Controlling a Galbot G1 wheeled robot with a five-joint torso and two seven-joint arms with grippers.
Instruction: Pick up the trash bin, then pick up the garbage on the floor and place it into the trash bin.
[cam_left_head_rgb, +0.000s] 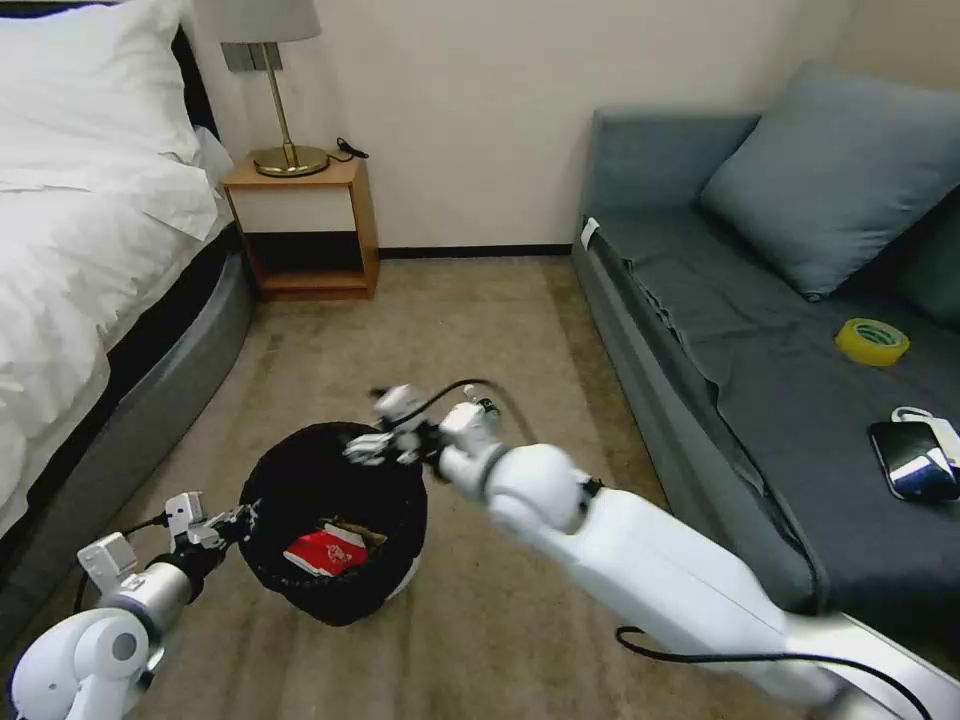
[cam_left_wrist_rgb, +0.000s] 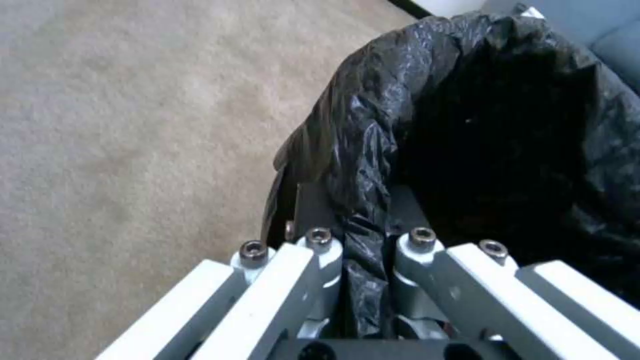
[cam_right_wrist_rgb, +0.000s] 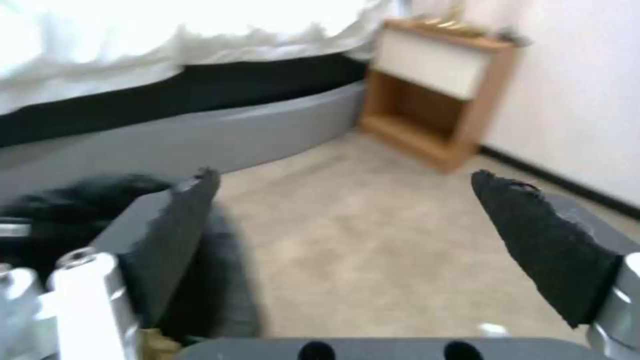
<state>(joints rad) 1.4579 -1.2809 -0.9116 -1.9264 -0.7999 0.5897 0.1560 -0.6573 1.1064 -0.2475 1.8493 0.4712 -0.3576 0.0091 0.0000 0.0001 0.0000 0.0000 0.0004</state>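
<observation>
Black liner on the trash bin (cam_left_head_rgb: 300, 490), red snack packet (cam_left_head_rgb: 325, 552) inside, yellow tape roll (cam_left_head_rgb: 872, 341), beige carpet (cam_left_head_rgb: 450, 320).

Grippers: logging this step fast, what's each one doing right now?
Left gripper: shut on the rim of the trash bin.
Right gripper: open, holding nothing, above the far rim of the bin.

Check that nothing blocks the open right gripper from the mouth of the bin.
Nothing visible does. The right gripper hangs open at the far rim of the bin, whose mouth lies open with a red packet inside. The left gripper clamps the near-left rim.
</observation>
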